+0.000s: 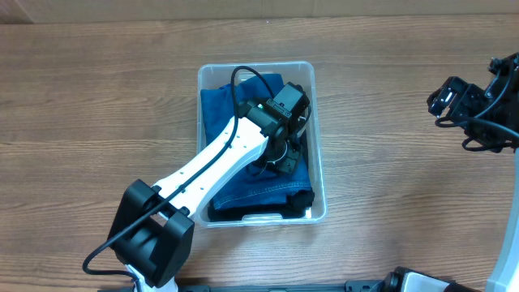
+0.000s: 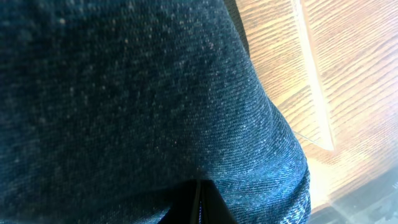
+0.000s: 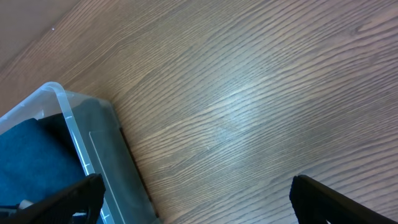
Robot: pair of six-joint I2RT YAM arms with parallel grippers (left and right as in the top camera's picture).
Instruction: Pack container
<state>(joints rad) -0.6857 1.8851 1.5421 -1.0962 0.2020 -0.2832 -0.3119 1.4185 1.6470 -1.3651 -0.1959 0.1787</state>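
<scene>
while the left gripper (image 1: 282, 158) tamps the blue cloth (image 1: 219, 109) into the container (image 1: 318, 122), its jaws are shut; right gripper (image 3: 196, 194) gapes, empty. next: lift clear without snagging.

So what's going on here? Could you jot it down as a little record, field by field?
Surface: wooden table
Container: clear plastic bin, mid-table
Contents: folded blue denim cloth, with a black cloth at one end
Left gripper: down inside the bin on the denim; fingers shut
Right gripper: open, empty, above bare table to the right of the bin
</scene>
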